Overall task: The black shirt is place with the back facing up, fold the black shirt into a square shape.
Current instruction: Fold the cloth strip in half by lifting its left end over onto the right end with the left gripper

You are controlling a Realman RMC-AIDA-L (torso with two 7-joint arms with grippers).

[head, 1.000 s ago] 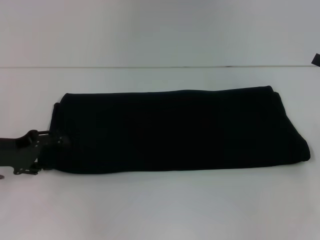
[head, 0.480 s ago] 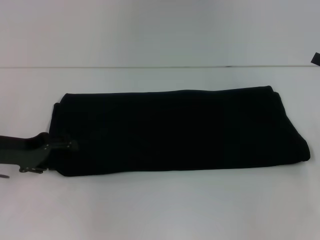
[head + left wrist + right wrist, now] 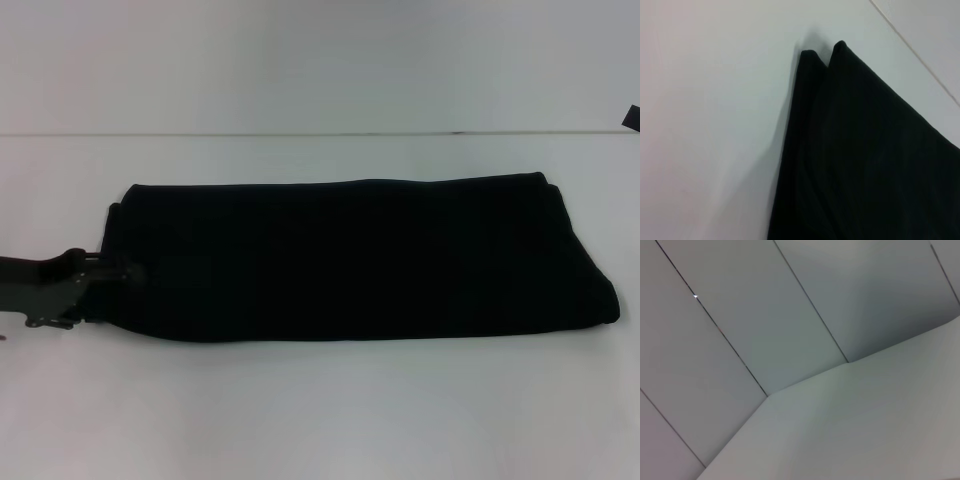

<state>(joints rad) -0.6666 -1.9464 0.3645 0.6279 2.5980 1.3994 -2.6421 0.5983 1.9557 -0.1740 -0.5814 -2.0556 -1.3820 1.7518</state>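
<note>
Black shirt [image 3: 350, 260] folded into a long band, laid flat on the white surface [image 3: 320, 410], left gripper [image 3: 125, 272] at its left end, finger state cannot be told, pale panelled wall [image 3: 740, 315] behind.

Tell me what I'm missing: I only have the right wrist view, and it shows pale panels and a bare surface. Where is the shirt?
Observer: The black shirt lies on the white table, already folded into a long band running across the head view.
Operator: Is either arm working on it?
Observer: Yes, the left gripper is at the band's left end, near its front corner; whether its fingers are open cannot be made out.
Operator: And the right arm?
Observer: It appears in no view; only a small dark object sits at the head view's far right edge.
Operator: Is that left end tidy?
Observer: Not quite: the left wrist view shows two layered corners slightly offset.
</note>
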